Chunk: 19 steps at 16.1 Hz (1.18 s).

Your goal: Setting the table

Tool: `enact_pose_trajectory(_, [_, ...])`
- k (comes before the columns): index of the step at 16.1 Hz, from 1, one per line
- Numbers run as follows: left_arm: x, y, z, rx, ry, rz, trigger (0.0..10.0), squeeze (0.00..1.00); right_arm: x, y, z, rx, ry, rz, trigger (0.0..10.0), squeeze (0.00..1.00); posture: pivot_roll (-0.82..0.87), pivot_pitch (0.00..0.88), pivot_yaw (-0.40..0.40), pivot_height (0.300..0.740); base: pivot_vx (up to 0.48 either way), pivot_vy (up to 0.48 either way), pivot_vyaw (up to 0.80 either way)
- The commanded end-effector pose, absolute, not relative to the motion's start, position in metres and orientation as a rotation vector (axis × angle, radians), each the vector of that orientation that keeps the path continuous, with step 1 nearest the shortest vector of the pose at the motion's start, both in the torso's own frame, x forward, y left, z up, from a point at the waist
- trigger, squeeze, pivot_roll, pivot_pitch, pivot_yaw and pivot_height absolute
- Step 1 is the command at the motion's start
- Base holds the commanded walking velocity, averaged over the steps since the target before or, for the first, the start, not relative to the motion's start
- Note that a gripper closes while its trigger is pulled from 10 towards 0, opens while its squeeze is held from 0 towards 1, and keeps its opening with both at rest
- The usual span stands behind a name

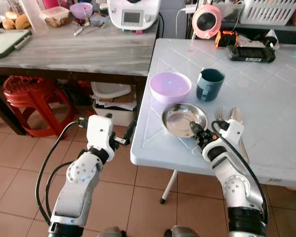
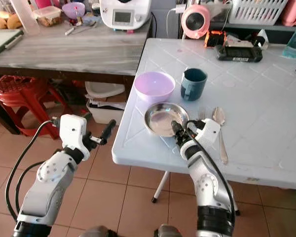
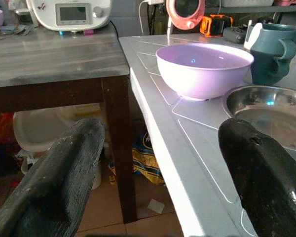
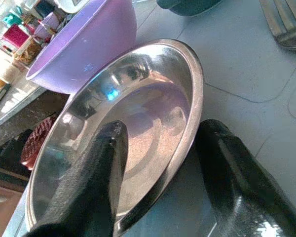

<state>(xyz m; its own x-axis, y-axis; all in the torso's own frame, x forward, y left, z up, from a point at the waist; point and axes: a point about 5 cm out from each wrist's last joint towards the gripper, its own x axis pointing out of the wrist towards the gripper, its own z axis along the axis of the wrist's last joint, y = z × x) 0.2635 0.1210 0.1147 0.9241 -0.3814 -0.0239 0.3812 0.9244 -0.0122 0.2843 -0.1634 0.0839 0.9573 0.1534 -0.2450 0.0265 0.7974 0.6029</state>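
My right hand (image 1: 196, 129) straddles the near rim of the steel plate (image 1: 180, 117) on the white desk (image 1: 266, 98), fingers apart, presumably to reposition it. My left hand (image 1: 124, 139) waits spread, off the desk's edge, beside the purple bowl (image 1: 169, 85).

A glossy metal plate (image 1: 184, 119), seemingly matt plastic bowl (image 1: 170, 86), smooth white table (image 1: 266, 123), grained wooden counter (image 1: 89, 52).

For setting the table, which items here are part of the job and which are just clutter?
Part of the job: steel plate straddled by the right gripper, purple bowl, teal mug, fork, spoon.

Lying about: pink fan, white appliance, red stool, white basket.
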Motion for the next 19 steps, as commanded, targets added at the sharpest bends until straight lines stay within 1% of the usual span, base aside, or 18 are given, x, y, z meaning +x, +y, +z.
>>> enact_pose_trajectory(1, [0.265, 0.121, 0.117, 0.009, 0.023, -0.403, 10.0, 0.00, 0.283, -0.155, 0.077, 0.684, 0.349, 0.093, 0.0, 0.00, 0.00, 0.000, 0.046, 0.740, 0.000, 0.000, 0.00])
enact_pose_trajectory(9, [0.262, 0.119, 0.115, 0.006, 0.028, -0.410, 10.0, 0.00, 0.280, -0.155, 0.073, 0.714, 0.401, 0.081, 0.0, 0.00, 0.00, 0.000, 0.048, 0.740, 0.000, 0.000, 0.00])
enact_pose_trajectory(11, [0.263, 0.119, 0.116, 0.003, 0.026, -0.409, 10.0, 0.00, 0.278, -0.156, 0.068, 0.727, 0.445, 0.060, 0.0, 0.00, 0.00, 0.003, 0.044, 0.740, 0.000, 0.000, 0.00])
enact_pose_trajectory(12, [0.263, 0.119, 0.116, 0.001, 0.028, -0.407, 10.0, 0.00, 0.275, -0.158, 0.060, 0.703, 0.503, 0.036, 0.0, 0.00, -0.01, 0.004, 0.043, 0.740, 0.000, 0.000, 0.00])
enact_pose_trajectory(16, [0.264, 0.118, 0.116, -0.001, 0.031, -0.413, 10.0, 0.00, 0.273, -0.160, 0.054, 0.697, 0.548, 0.010, 0.0, 0.00, -0.01, 0.006, 0.044, 0.740, 0.000, 0.000, 0.00])
enact_pose_trajectory(19, [0.263, 0.118, 0.116, -0.002, 0.032, -0.417, 10.0, 0.00, 0.272, -0.166, 0.053, 0.712, 0.542, -0.061, 0.0, 0.00, -0.01, 0.008, 0.046, 0.740, 0.000, 0.000, 0.00])
